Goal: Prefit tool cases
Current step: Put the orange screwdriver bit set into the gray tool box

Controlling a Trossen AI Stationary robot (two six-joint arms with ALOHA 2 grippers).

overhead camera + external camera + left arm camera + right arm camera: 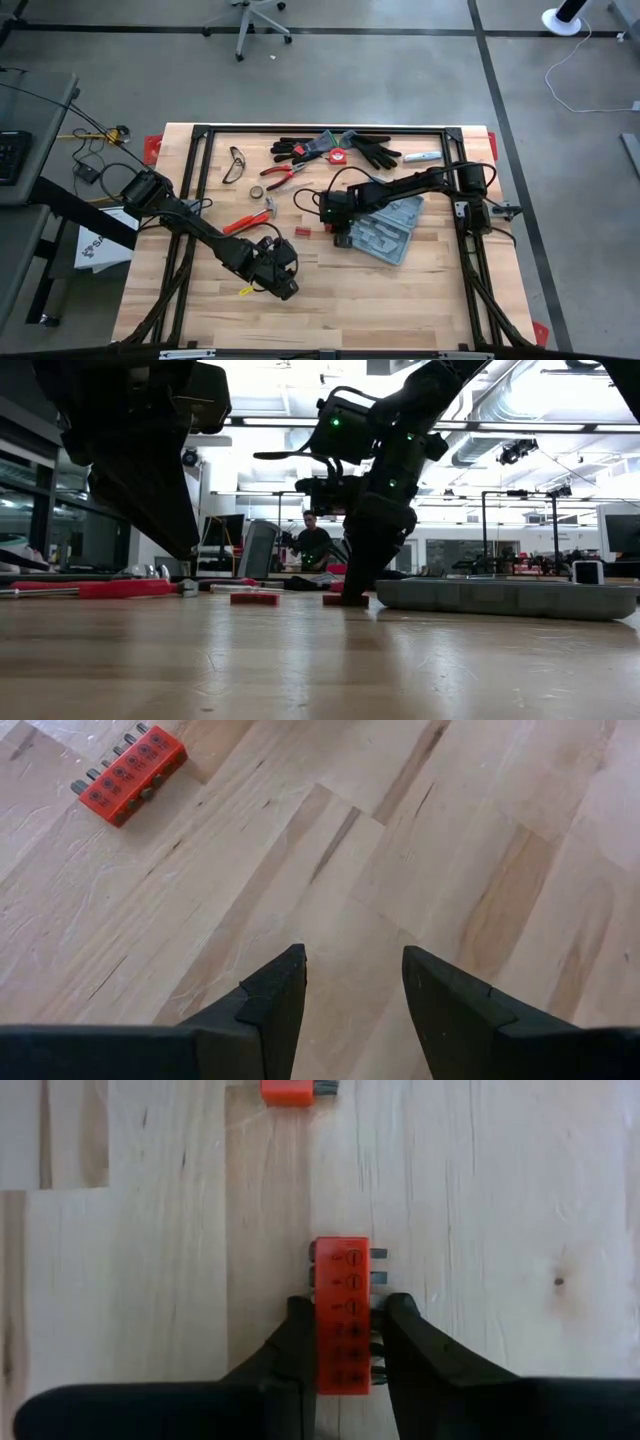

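The open grey-blue tool case [390, 228] lies flat on the table right of the middle; the low view shows it as a low slab [510, 597]. My right gripper [338, 238] stands at the case's left edge, closed on a red bit holder [343, 1315] that lies on the wood. A second red bit holder [303, 231] lies just to the left of it, also seen in the left wrist view [130, 775]. My left gripper [352, 985] hangs open over bare wood nearer the front, left of the middle [283, 280]. My right gripper pinches the red bit holder by its two long sides [330, 1345] between its two fingers, on the half nearer the wrist. One finger [405, 1330] is on the side where the bits stick out. The fingers come steeply from above. The holder lies flat on the table.
Along the far edge lie black gloves [370, 152], red-handled pliers [282, 175], safety glasses [234, 163] and a tape roll [257, 190]. A red-handled tool [245, 222] lies beside my left arm. A person shows in the room beyond the table [313, 540].
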